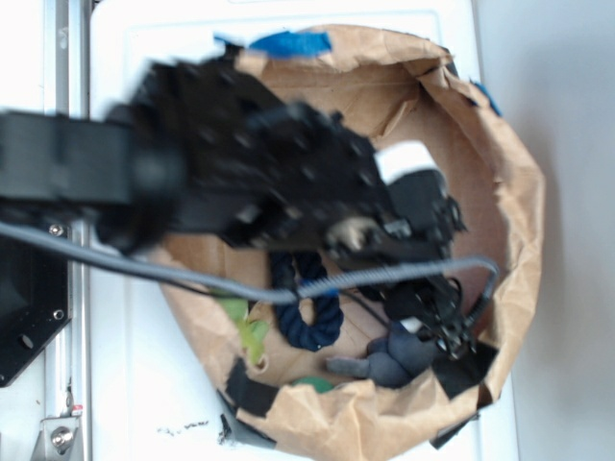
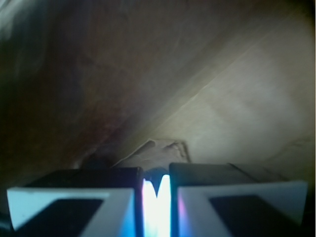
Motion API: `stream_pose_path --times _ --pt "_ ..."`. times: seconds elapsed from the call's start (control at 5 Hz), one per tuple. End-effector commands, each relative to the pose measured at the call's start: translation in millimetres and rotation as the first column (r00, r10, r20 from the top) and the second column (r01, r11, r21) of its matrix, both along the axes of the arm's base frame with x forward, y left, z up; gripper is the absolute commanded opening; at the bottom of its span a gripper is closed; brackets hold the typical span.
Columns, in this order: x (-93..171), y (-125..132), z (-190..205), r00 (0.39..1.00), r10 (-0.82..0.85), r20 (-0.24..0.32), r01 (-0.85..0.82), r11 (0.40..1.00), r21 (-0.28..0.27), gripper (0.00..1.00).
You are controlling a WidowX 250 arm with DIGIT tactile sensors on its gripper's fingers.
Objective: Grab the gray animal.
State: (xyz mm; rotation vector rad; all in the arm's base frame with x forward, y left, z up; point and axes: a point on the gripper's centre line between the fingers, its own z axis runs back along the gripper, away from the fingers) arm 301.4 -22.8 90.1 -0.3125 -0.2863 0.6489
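On my wrist feed the jaws stand nearly together, a thin bright slit between the two dark fingers (image 2: 89,182), nothing held, with only creased brown paper ahead. The exterior view gives what that feed hides: the gripper (image 1: 444,322) low inside the crumpled paper bag (image 1: 524,221), just beside the gray animal (image 1: 389,362), a soft slate plush with a flat flap, lying at the bag's near side. A twisted navy rope (image 1: 312,312) and a lime-green soft toy (image 1: 248,331) lie left of it; I can read no writing
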Motion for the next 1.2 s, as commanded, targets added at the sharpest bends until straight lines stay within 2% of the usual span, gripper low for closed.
stream_pose_path --times 0.0,0.2,0.6,0.8,1.0 --pt "-9 16 20 0.999 0.007 0.043 -0.006 1.0 -0.021 0.0" --pt "-8 6 6 1.0 -0.021 0.005 0.021 1.0 -0.004 1.0" --pt "-3 -12 -25 0.996 -0.05 -0.073 0.054 0.997 0.062 1.0" --pt "-1 -26 -22 0.995 -0.074 -0.071 0.078 0.996 0.048 1.0" --pt "5 -36 -1 0.997 -0.074 -0.03 0.073 0.997 -0.026 1.0"
